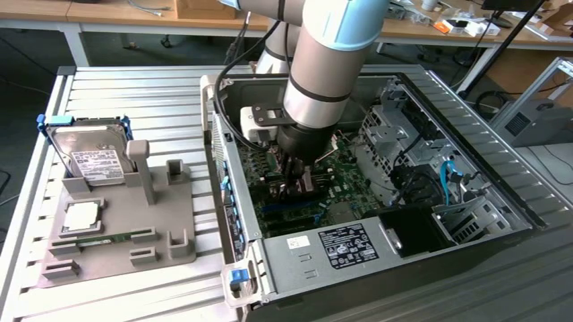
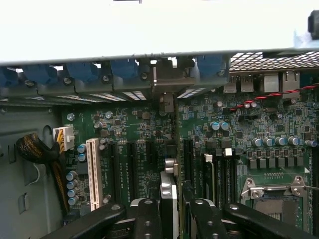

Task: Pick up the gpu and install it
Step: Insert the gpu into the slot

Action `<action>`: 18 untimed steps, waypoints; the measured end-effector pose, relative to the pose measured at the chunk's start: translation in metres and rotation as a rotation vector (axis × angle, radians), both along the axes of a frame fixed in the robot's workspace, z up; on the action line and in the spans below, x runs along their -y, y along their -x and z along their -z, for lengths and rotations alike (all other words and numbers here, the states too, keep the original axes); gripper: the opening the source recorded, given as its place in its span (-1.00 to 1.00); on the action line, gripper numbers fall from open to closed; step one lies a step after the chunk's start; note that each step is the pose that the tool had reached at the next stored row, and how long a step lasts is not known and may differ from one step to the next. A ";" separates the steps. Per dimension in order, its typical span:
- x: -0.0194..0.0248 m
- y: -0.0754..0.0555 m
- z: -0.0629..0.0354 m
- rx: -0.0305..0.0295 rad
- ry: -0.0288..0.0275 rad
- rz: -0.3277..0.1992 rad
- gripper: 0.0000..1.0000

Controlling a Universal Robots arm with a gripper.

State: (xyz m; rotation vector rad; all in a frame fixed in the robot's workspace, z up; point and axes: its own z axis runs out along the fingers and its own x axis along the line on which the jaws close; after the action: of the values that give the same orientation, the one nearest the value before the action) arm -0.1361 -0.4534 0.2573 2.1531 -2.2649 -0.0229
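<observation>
1. GPU (image 2: 171, 144): seen edge-on, upright inside PC case (image 1: 465, 127), over motherboard (image 2: 129, 124), bracket end twd rear wall.
2. Gripper (image 2: 173, 205): pincer pinching GPU, one finger per face.
3. Black expansion slots (image 2: 130, 164): run parallel to card. White slot (image 2: 92, 172) sits off to one side.
4. Doing it well, prob.: card vertical, edge connector lined up w/ one black slot, bracket square to rear opening by blue clips (image 2: 84, 72); even downward push, no twist.
5. Seated or not: can't tell.

My exterior cam looks down steeply from high up over the open PC case (image 1: 488, 144) on the table (image 1: 134, 94). The wrist cam sits just behind the gripper (image 2: 172, 205), super close to the motherboard (image 2: 134, 129), which shows in both views.
</observation>
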 end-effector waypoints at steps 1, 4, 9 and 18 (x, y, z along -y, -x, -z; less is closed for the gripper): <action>0.0000 0.000 0.0002 0.0000 0.0005 0.000 -0.46; 0.0000 0.000 0.0004 -0.0001 0.0014 0.000 -0.46; 0.0001 0.000 0.0011 -0.0001 0.0017 0.000 -0.46; 0.0001 0.000 0.0034 -0.0001 0.0017 0.000 -0.46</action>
State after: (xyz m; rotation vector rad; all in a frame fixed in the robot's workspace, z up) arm -0.1361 -0.4534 0.2539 2.1521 -2.2641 -0.0210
